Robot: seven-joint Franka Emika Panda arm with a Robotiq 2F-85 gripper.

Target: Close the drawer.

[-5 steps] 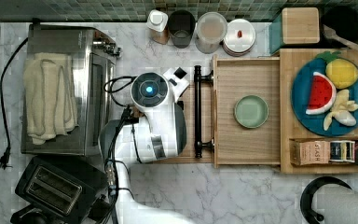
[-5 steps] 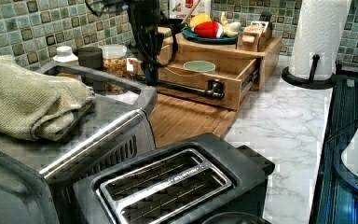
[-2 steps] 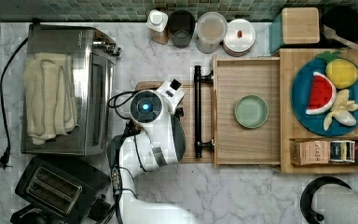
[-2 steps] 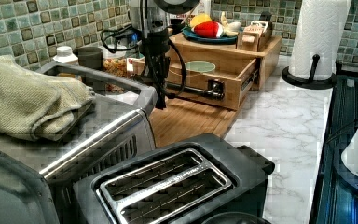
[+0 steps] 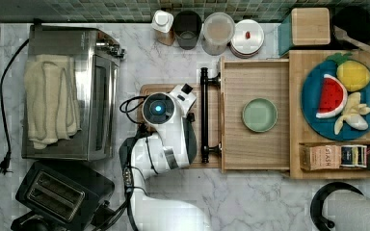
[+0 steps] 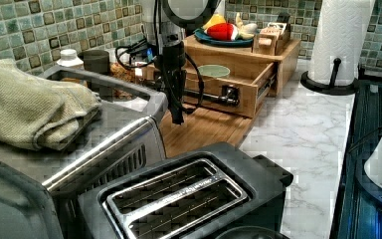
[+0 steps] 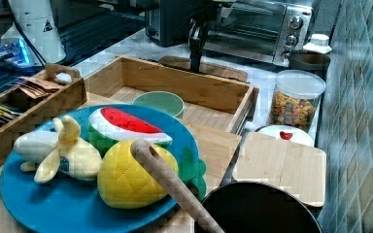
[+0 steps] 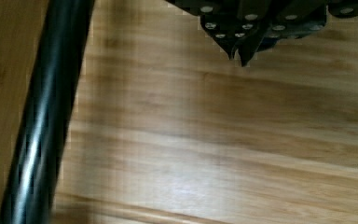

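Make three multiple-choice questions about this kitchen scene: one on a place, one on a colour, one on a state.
1. Where is the green bowl?
A. inside the drawer
B. on the toaster
C. on the blue plate

2. What colour is the drawer's handle?
A. white
B. black
C. red

3. How is the drawer now?
A. fully shut
B. pulled open
C. lifted off the counter

Answers: 1 A, the top view shows the bowl on the drawer's floor. 2 B, the bar is black in the top view. 3 B, its inside lies bare, and the tool is shut beside the handle.
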